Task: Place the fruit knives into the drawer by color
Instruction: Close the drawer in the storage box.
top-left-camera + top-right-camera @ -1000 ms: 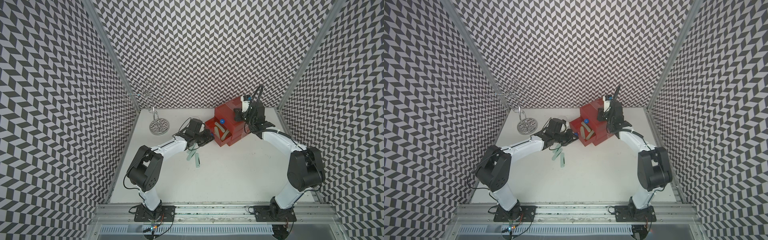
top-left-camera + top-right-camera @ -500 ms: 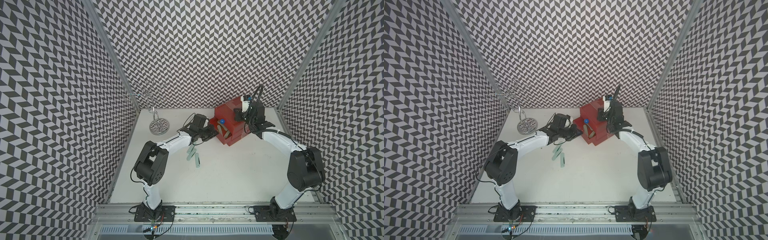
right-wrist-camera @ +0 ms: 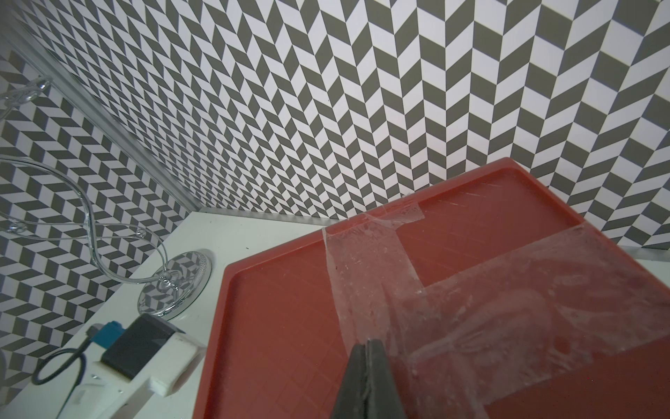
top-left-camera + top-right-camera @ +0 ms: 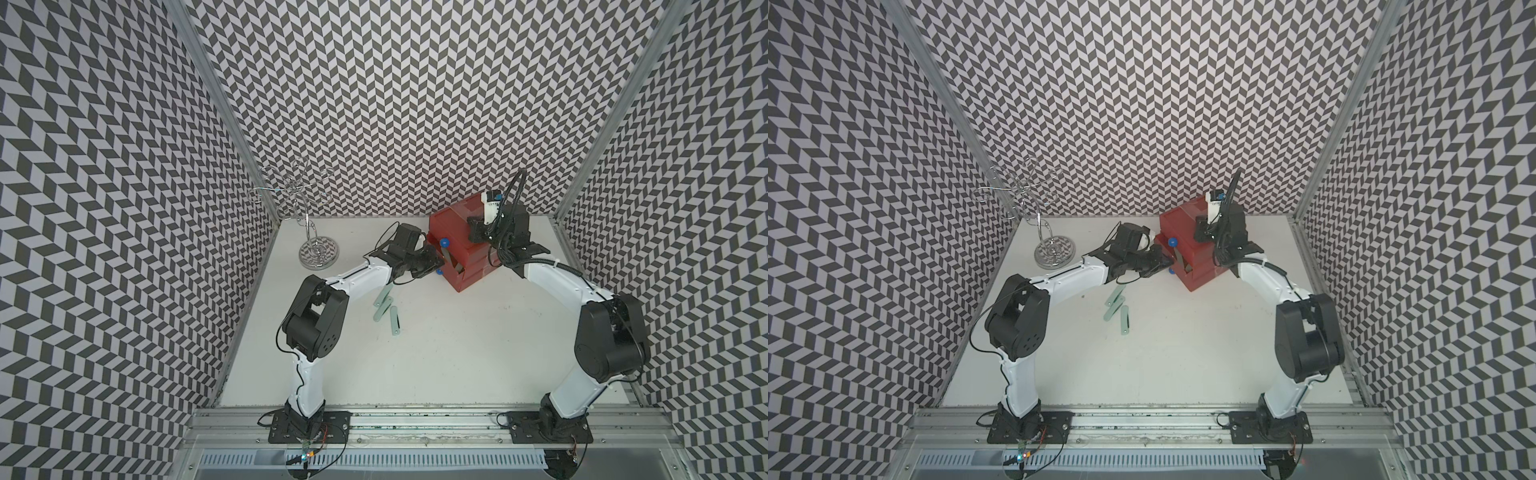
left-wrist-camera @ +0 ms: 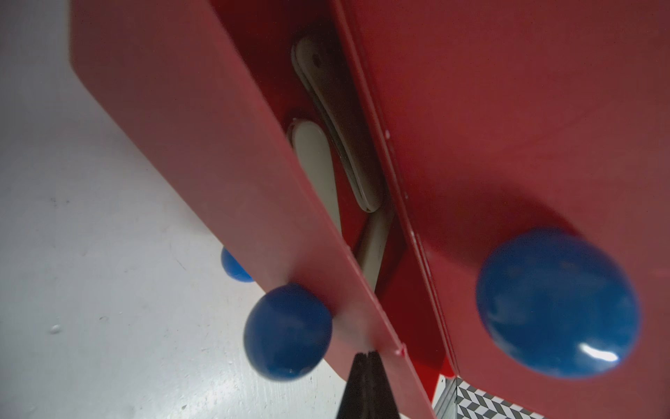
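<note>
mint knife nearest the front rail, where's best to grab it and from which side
Mid-length, across its narrow width, coming straight down from above: the mint knife lies flat on the table, long and thin, with another knife close beside it.

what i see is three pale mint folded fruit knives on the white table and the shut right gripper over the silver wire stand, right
No: the shut right gripper is over the taped top of the red plastic drawer box, not the silver wire stand, as the right wrist view shows. The three pale mint folded fruit knives are on the white table.
</note>
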`<state>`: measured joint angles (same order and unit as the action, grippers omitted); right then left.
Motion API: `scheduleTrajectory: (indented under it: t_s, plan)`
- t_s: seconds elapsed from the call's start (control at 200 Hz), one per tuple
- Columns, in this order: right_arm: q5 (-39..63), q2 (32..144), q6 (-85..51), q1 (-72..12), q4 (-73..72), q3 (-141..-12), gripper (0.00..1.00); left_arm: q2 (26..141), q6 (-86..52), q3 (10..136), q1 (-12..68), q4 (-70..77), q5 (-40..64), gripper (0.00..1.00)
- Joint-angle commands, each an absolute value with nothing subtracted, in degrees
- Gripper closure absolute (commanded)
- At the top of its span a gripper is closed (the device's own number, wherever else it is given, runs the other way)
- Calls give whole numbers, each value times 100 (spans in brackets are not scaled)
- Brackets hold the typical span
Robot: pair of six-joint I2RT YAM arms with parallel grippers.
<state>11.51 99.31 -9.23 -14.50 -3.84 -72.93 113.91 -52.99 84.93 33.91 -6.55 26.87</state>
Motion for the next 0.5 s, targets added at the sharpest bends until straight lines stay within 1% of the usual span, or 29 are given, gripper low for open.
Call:
scheduleTrajectory:
  t_s: [0.0, 0.496]
  plan:
    - [1388, 11083, -1133, -1494, 1938, -6553, 100, 11535, -5233, 8790, 3459, -609, 2786, 100]
    - [1432, 11061, -1130, -1496, 1929, -6536, 100, 11918, -5374, 9175, 3568, -413, 2832, 100]
